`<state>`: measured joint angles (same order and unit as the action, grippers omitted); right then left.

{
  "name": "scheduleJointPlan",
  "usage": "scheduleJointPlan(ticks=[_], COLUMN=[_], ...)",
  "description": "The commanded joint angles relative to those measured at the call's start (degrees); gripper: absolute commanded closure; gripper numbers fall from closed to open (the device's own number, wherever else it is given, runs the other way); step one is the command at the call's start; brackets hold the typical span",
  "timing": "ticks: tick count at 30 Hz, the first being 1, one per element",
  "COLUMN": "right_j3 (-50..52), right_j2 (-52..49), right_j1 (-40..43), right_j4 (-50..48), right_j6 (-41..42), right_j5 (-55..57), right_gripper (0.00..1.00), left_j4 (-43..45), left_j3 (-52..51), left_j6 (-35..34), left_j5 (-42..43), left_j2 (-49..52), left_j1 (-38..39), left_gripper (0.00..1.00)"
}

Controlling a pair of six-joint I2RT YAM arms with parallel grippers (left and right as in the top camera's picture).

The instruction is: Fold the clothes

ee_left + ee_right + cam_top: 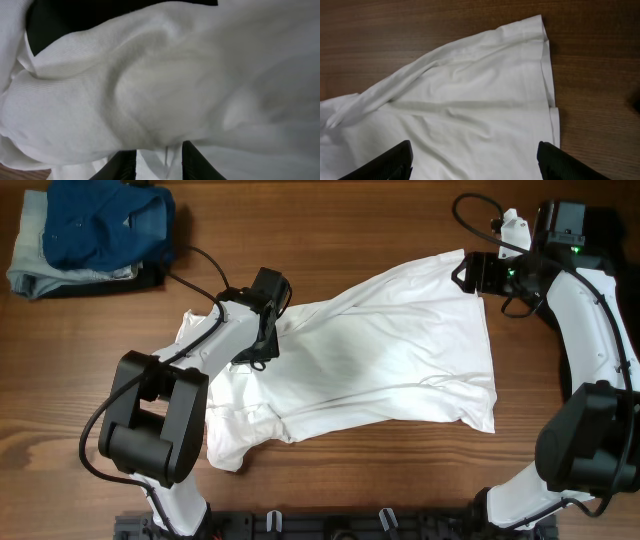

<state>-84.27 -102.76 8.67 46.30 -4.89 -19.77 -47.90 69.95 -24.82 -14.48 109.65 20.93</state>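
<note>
A large white shirt (380,350) lies spread and rumpled across the table, plain side up, with no black print showing from above. My left gripper (258,348) is down on its left shoulder area. In the left wrist view my fingers (159,152) are drawn close together with bunched white cloth (165,90) between and over the tips. A black patch (100,20) shows past the cloth; I cannot tell what it is. My right gripper (468,275) hovers open over the shirt's far right hem corner (540,30), fingers (472,155) wide apart above flat cloth.
A folded pile of blue denim clothes (95,225) sits at the far left corner, with something dark (150,275) under its near edge. Bare wooden tabletop (380,480) surrounds the shirt.
</note>
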Motion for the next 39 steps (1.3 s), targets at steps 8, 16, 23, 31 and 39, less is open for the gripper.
scheduleJointPlan(ticks=[8,16,23,31,39], right_j3=[-1.14,-1.14,-1.11,-1.11,-1.14], right_j2=[-0.28,-0.28,-0.28,-0.28,-0.28], right_j1=[-0.20,-0.20,-0.20,-0.20,-0.20], right_j4=[0.22,0.22,0.22,0.24,0.20], right_j6=[-1.14,-1.16,-1.16,-1.14,-1.14], right_j5=[-1.29,-1.29,-1.29,-1.29,-1.31], right_gripper=[0.20,0.20,0.20,0.20,0.20], left_j4=[0.33,0.37,0.39,1.62,0.57], left_j3=[-0.63,-0.66,-1.03,-2.69,-1.27], left_j6=[-1.18,-1.18,-1.25,-1.40,-1.36], left_j5=[0.52,0.50,0.52,0.50,-2.62], left_j2=[-1.09,-1.09,-1.09,-1.09,-1.57], left_j1=[-0.26,-0.26,-0.26,-0.26,-0.28], left_gripper=[0.71,0.72,0.75,0.75,0.96])
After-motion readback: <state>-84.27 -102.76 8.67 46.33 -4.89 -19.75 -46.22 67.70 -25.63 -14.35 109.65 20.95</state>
